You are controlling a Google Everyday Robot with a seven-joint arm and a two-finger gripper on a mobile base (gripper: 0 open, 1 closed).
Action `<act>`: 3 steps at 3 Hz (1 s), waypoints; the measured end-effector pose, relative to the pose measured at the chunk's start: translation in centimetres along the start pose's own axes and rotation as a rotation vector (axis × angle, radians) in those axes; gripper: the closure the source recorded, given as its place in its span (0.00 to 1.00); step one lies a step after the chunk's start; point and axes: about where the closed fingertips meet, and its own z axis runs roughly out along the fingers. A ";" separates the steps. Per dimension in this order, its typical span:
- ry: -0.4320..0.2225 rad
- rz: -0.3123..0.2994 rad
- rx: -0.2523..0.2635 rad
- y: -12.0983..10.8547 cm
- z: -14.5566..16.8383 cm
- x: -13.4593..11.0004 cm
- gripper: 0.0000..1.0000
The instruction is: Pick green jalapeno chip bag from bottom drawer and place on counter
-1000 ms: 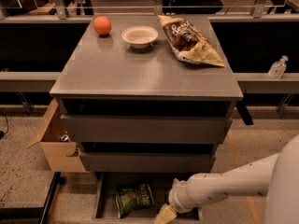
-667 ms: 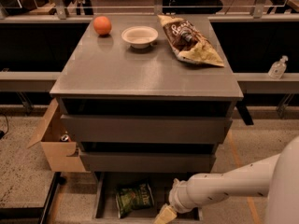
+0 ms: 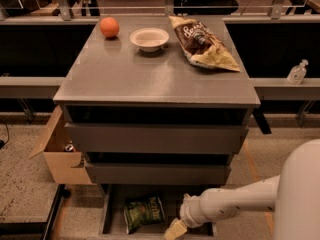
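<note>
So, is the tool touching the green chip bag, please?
Cannot tell: in the camera view the tool sits beside the green chip bag, with no plain gap.

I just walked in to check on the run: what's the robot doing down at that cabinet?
The robot's arm reaches in low from the right. Its gripper is at the front of the open bottom drawer, just right of the green jalapeno chip bag. The bag lies on the drawer floor, not yet lifted. On the counter above sit an orange, a white bowl and a larger brown chip bag.
</note>
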 end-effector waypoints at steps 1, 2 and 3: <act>-0.024 0.008 -0.010 -1.1 4.4 1.5 0.00; -0.046 0.009 -0.031 -1.8 8.9 2.1 0.00; -0.104 0.009 -0.030 -2.8 12.0 1.3 0.00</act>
